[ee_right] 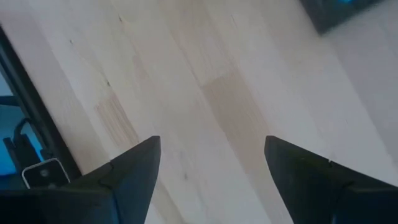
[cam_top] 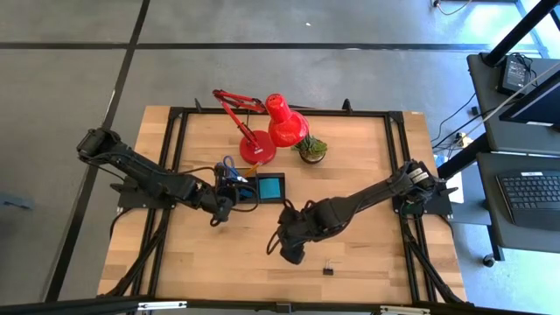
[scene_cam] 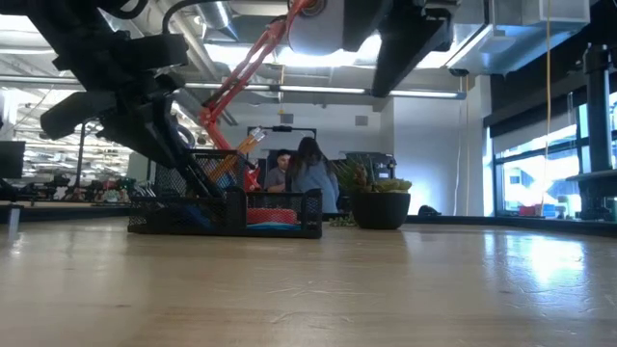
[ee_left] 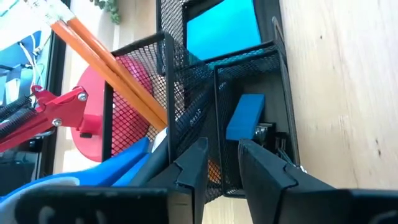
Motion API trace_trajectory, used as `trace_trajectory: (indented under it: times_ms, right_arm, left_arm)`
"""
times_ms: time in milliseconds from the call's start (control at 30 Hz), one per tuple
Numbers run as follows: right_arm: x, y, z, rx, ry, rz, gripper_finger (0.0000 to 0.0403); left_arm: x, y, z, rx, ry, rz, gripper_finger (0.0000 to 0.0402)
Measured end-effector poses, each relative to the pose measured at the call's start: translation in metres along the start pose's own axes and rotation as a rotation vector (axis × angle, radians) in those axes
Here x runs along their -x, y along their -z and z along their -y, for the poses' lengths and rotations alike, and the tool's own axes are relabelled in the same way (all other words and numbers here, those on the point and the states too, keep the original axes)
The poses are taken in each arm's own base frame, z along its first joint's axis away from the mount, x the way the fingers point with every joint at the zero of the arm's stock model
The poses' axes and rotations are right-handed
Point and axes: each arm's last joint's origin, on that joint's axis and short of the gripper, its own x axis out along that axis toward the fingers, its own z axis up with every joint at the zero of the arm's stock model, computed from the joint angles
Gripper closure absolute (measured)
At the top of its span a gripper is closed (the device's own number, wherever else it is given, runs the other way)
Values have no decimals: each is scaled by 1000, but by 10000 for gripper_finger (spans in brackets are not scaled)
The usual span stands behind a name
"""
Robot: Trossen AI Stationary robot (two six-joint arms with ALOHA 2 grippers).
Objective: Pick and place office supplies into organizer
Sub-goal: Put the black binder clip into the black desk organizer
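There, the black wire-mesh organizer [cam_top: 249, 188] stood beside the lamp's round red base [cam_top: 258, 150], a blue eraser [ee_left: 244, 116] inside. The left gripper [ee_left: 219, 165] hovered over it, fingers narrowly parted, empty. The right gripper [ee_right: 211, 165] gaped wide above smooth bare wood [ee_right: 211, 74].

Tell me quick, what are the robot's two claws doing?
Left gripper: open a little, empty, over the organizer.
Right gripper: wide open, holding nothing.
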Motion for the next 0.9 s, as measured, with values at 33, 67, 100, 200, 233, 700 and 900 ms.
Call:
trace_trajectory:
  times_ms: [33, 67, 100, 200, 233, 700, 900]
  right_arm:
    - [0, 3, -1, -12, 5, -11, 112]
    - [1, 6, -2, -25, 10, -20, 112]
    - [1, 10, -4, -33, 15, -28, 112]
    - [3, 24, -13, -46, 18, -40, 112]
    - [3, 30, -17, -37, 15, -34, 112]
    - [-21, 102, -46, -198, -17, 52, 112]
    - [-28, 114, -41, -563, 8, -135, 112]
  left_arm:
    - [0, -1, 0, -4, 1, 5, 318]
    - [0, -2, 0, -5, 5, 17, 317]
    - [0, -4, 1, -9, 14, 32, 316]
    - [1, -12, 3, -22, 86, 109, 316]
    - [2, -16, 3, -27, 124, 146, 316]
    - [11, -49, 12, -35, 490, 518, 315]
    - [-2, -55, 21, -19, 491, 541, 315]
